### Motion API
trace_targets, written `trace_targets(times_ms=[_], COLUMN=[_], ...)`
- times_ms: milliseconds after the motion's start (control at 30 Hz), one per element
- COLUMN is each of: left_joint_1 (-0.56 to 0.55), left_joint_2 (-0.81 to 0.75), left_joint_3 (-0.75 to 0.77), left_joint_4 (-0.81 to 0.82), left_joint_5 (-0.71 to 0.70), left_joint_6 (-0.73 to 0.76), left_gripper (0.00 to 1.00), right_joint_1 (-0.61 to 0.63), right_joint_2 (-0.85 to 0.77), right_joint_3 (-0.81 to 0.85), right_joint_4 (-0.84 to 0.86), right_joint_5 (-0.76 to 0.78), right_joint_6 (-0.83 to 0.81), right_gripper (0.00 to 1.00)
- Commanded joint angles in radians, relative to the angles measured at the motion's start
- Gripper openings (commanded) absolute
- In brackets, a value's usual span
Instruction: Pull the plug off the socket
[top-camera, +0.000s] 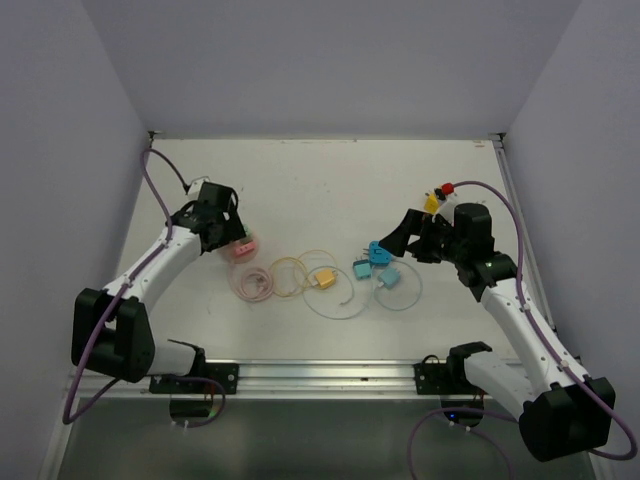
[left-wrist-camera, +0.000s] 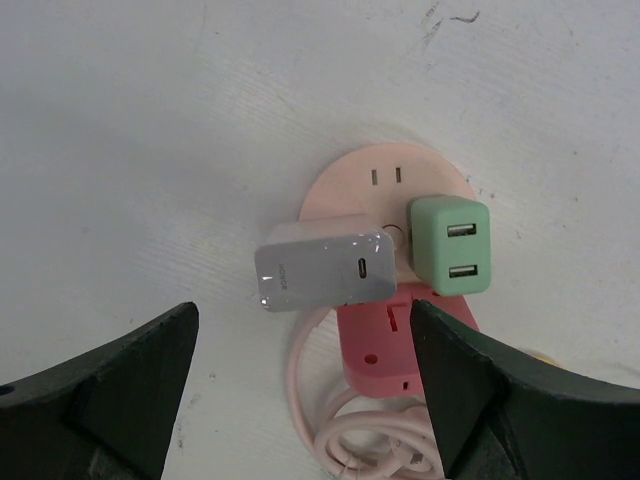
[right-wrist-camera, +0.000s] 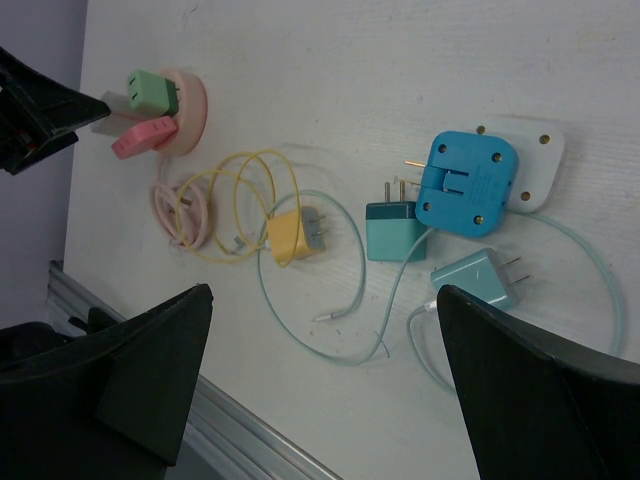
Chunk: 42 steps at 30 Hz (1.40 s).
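Note:
A round pink socket (left-wrist-camera: 390, 180) lies on the table, also seen as the pink socket (top-camera: 243, 248) in the top view. Three plugs sit in it: a silver-white charger (left-wrist-camera: 325, 268), a green USB plug (left-wrist-camera: 450, 245) and a pink plug (left-wrist-camera: 405, 340) with a coiled pink cable (left-wrist-camera: 350, 430). My left gripper (left-wrist-camera: 303, 330) hovers just above them, open and holding nothing, its fingers (left-wrist-camera: 120, 380) either side of the silver-white charger. My right gripper (right-wrist-camera: 325, 300) stands wide open over the table's middle, empty.
A blue socket block (right-wrist-camera: 465, 185) lies on a white plate (right-wrist-camera: 535, 160) with a dark teal plug (right-wrist-camera: 395, 232) and a light teal plug (right-wrist-camera: 478, 280) beside it. A yellow plug (right-wrist-camera: 292, 235) with its yellow cable (top-camera: 290, 275) lies between both groups. A metal rail (top-camera: 320, 375) runs along the near edge.

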Motion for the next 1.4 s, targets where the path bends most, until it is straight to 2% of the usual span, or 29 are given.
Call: trace_targets(times_ms=[0, 400, 600, 667, 733, 933, 1200, 1367], left_joint_1=[0.023, 0.032, 0.032, 0.031, 0.026, -0.040, -0.162, -0.187], left_joint_2=[0.062, 0.157, 0.161, 0.161, 0.155, 0.149, 0.123, 0.105], left_joint_3=[0.068, 0.056, 0.044, 0.041, 0.033, 0.024, 0.013, -0.002], left_joint_4=[0.033, 0.069, 0.098, 0.117, 0.150, 0.209, 0.240, 0.272], left_joint_5=[-0.052, 0.005, 0.072, 0.101, 0.150, 0.229, 0.232, 0.317], left_joint_6=[-0.045, -0.044, -0.016, 0.002, 0.017, 0.082, 0.145, 0.212], left_gripper=[0.89, 0.73, 0.57, 0.48, 0.40, 0.25, 0.17, 0.15], right_joint_1=[0.007, 0.008, 0.033, 0.053, 0.097, 0.261, 0.421, 0.484], right_joint_2=[-0.002, 0.004, 0.036, 0.047, 0.073, 0.180, 0.398, 0.515], right_joint_3=[0.005, -0.001, 0.005, 0.008, 0.011, 0.036, 0.166, 0.261], right_joint_4=[0.007, 0.013, 0.027, 0.039, 0.065, 0.158, 0.226, 0.277], right_joint_5=[-0.010, -0.015, -0.019, -0.010, 0.005, 0.071, 0.157, 0.166], right_joint_6=[-0.012, -0.021, -0.027, -0.019, -0.015, 0.002, -0.012, -0.079], right_gripper=[0.99, 0.99, 0.99, 0.99, 0.99, 0.98, 0.95, 0.90])
